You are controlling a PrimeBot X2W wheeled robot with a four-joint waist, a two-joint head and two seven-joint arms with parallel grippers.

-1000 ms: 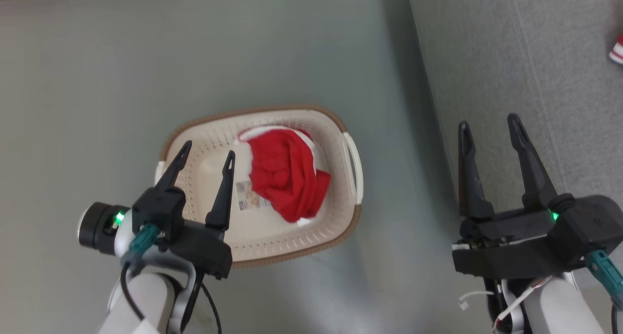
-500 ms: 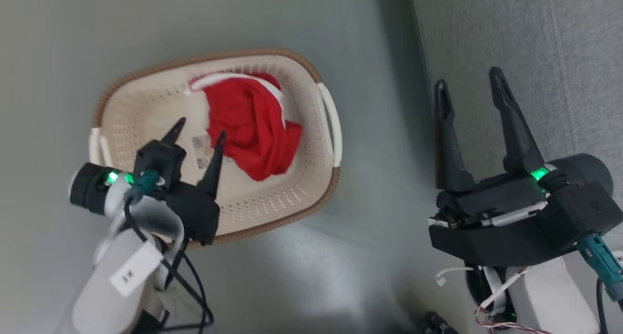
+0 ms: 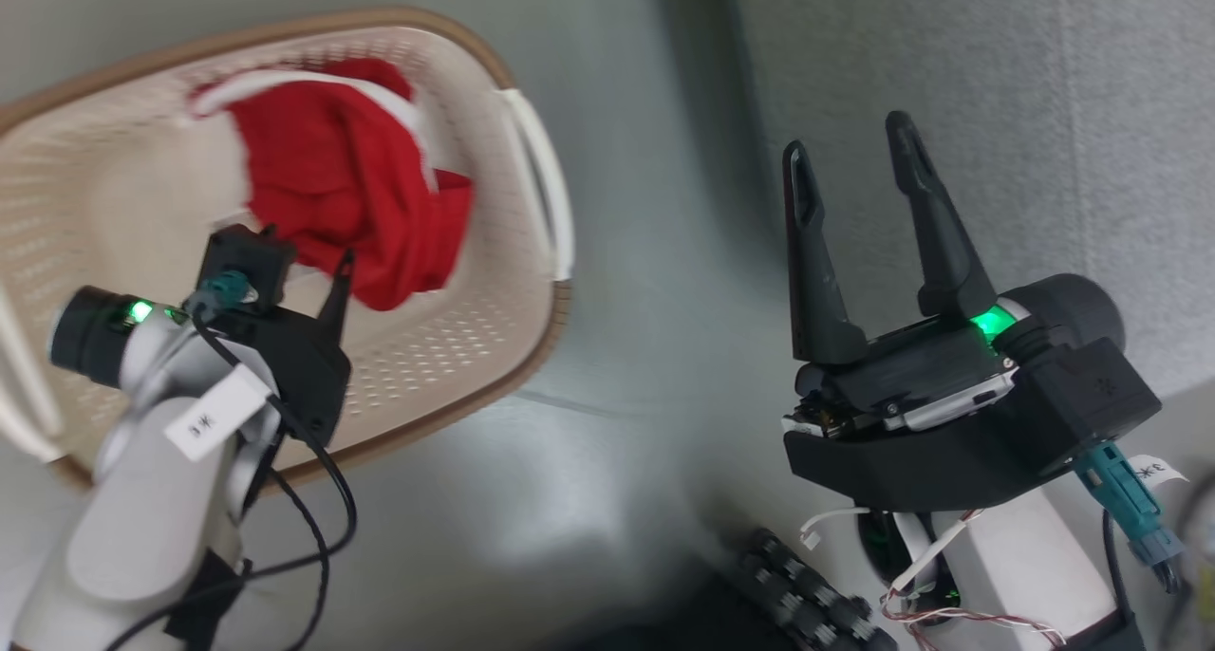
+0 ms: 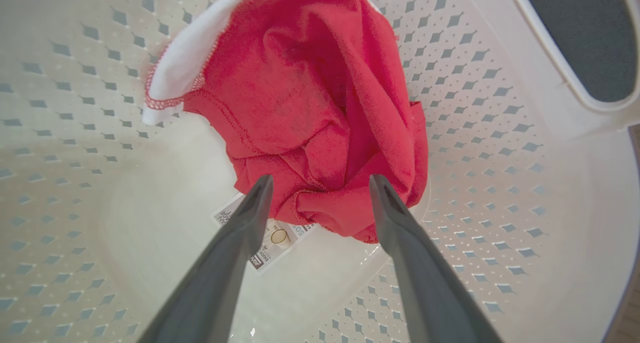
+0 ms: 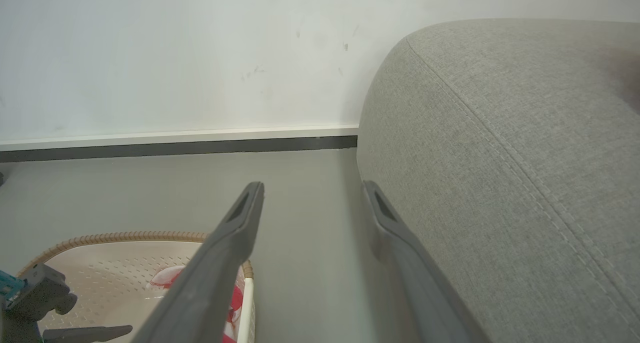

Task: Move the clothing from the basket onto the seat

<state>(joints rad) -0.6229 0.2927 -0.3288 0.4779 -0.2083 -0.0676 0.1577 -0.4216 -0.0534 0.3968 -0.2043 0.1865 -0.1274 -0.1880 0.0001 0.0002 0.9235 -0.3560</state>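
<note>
So far one red-and-white piece of clothing has reached the sofa (image 3: pixel 997 110), the big grey shape on the right with bare cushion showing. Its rounded end sits beside the grey floor (image 3: pixel 626 347). On that floor to the left stands the basket (image 3: pixel 456 328), and the red garment (image 3: pixel 332 186) lies bunched inside it, towards the far wall, white trim showing at its edge.

My left gripper (image 4: pixel 321 183) is down in the basket with its jaws spread, the two tips straddling the near fold of the cloth. The head view is smeared, so I cannot tell whether the tips are touching the fabric or hanging just above it. My right gripper (image 3: pixel 848 134) hovers near the sofa's edge, jaws spread wide and holding nothing.

By my reckoning the reach is made and the grasp is not. Left to do: pinch the cloth, lift it over the rim, carry it right, and let go on the cushion.

The count is one sofa, one basket, two garments, two grippers, and one printed label (image 4: pixel 272 238) on the basket floor, half under the cloth.
</note>
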